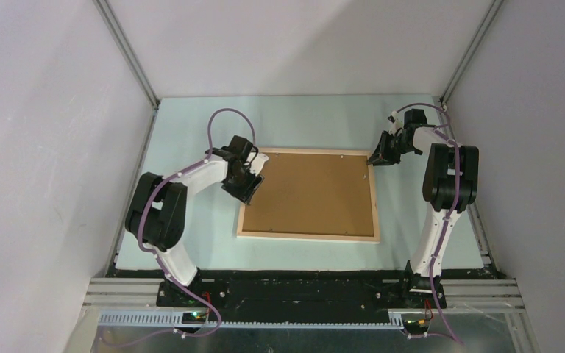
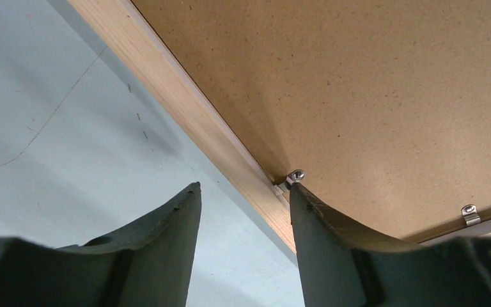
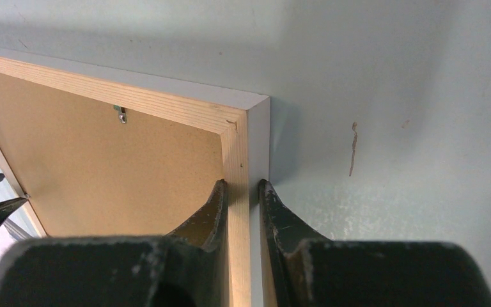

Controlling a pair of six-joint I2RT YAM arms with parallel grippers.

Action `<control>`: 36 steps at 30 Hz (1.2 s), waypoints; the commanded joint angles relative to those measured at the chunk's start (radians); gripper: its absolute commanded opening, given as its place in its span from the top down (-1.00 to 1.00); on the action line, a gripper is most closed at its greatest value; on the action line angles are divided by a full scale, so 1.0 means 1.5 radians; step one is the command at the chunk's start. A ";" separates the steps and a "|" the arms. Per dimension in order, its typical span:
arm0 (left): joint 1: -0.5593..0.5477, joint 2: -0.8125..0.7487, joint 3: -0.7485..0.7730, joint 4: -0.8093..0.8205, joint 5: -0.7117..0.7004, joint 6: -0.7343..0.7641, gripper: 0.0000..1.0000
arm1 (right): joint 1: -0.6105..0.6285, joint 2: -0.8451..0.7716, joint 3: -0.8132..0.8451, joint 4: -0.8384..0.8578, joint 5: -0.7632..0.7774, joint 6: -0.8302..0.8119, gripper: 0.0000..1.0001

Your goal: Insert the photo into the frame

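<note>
While face-down, frame (image 1: 308, 236) w/ backboard (image 1: 313, 193) inside

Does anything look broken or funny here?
Nothing looks broken or spilled. The frame lies back-up with its brown backing board in place. The only blemishes are a small brownish scuff and a thin curved line on the table.
</note>
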 commanded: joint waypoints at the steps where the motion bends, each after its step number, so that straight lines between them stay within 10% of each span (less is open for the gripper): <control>1: 0.003 0.009 0.026 0.003 -0.006 0.014 -0.15 | -0.014 0.028 -0.003 -0.020 0.012 0.003 1.00; 23: 0.002 0.002 0.022 0.004 -0.007 0.016 0.13 | -0.015 0.029 -0.002 -0.021 0.008 0.002 1.00; 36: 0.032 -0.037 0.030 0.003 -0.017 -0.018 -0.75 | -0.018 0.023 -0.005 -0.034 0.001 -0.007 0.57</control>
